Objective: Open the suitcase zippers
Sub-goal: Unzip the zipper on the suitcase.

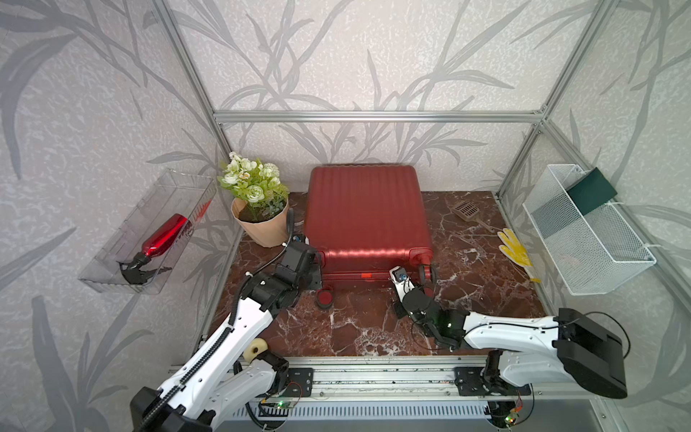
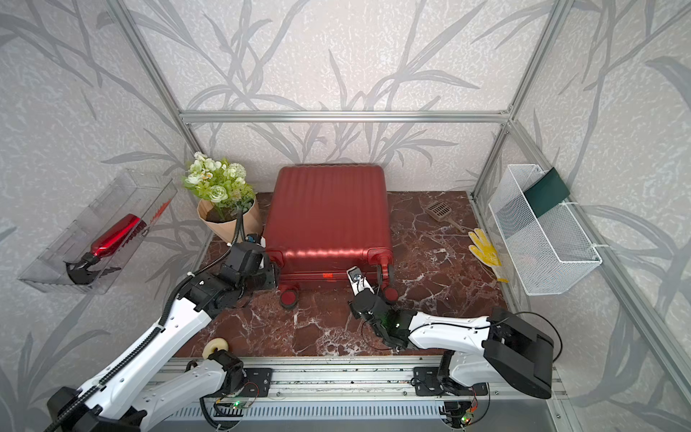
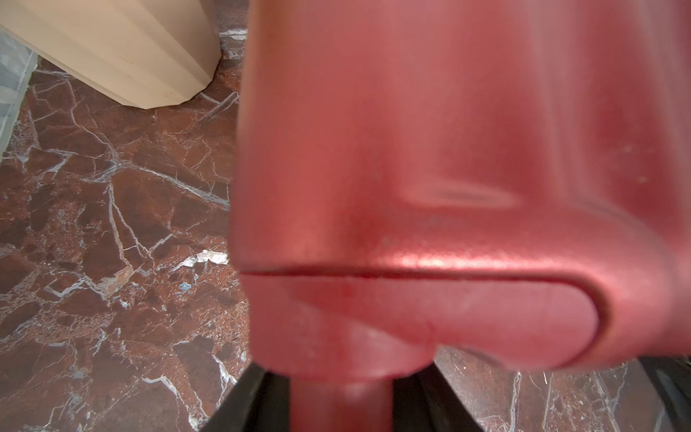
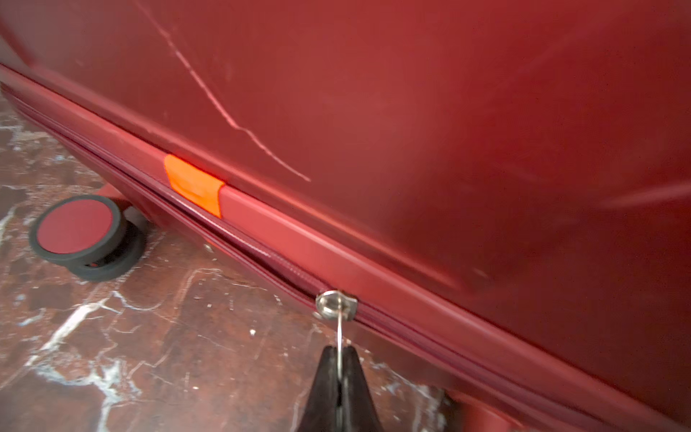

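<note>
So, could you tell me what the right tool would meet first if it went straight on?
Probably the small silver zipper slider on the dark red hard-shell suitcase; the right tool pinches its thin metal pull.

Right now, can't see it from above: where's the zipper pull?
In the right wrist view, the zipper pull sits on the suitcase's front seam, pinched by the right gripper, right of the orange tape.

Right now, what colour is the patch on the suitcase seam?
The patch is bright orange; clearest in the right wrist view.
</note>
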`<action>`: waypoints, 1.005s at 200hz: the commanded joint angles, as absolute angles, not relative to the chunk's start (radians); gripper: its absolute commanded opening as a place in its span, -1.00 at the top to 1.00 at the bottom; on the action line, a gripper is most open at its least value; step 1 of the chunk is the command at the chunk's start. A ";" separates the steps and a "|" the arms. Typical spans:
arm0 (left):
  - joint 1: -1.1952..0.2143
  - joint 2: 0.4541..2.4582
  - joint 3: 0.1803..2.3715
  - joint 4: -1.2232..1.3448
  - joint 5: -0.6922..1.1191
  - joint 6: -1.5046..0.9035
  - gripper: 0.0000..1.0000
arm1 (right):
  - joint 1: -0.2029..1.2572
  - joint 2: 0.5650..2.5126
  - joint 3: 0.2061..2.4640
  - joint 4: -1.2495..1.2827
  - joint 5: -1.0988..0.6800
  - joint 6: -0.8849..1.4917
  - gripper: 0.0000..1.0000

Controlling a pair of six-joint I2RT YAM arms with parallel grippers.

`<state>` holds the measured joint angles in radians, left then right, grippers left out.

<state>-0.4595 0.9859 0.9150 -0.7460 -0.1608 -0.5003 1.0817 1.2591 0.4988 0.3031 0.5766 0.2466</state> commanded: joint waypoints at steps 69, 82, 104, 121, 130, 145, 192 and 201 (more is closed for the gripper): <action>-0.373 1.114 0.978 -0.745 -0.381 -0.525 1.00 | 1.032 0.938 0.347 0.373 0.832 0.110 1.00; -0.369 1.126 0.983 -0.734 -0.377 -0.505 1.00 | 0.991 0.905 0.323 0.384 0.816 0.106 1.00; -0.359 1.148 0.994 -0.726 -0.382 -0.471 1.00 | 0.934 0.845 0.279 0.413 0.762 0.106 1.00; -0.346 1.172 1.006 -0.721 -0.394 -0.449 1.00 | 0.889 0.801 0.257 0.417 0.712 0.107 1.00; -0.341 1.188 1.013 -0.713 -0.405 -0.430 1.00 | 0.869 0.781 0.250 0.412 0.689 0.106 1.00; -0.335 1.218 1.031 -0.689 -0.428 -0.385 1.00 | 0.835 0.752 0.237 0.405 0.648 0.099 1.00; -0.306 1.332 1.120 -0.578 -0.433 -0.225 1.00 | 0.792 0.674 0.235 0.333 0.576 0.104 1.00; -0.301 1.375 1.152 -0.557 -0.428 -0.194 1.00 | 0.793 0.661 0.233 0.324 0.544 0.110 1.00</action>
<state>-0.3786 1.2659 1.1038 -0.7238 -0.2153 -0.2054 0.8215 0.7341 0.2176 0.2909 0.4431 0.1070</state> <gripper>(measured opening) 0.469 0.043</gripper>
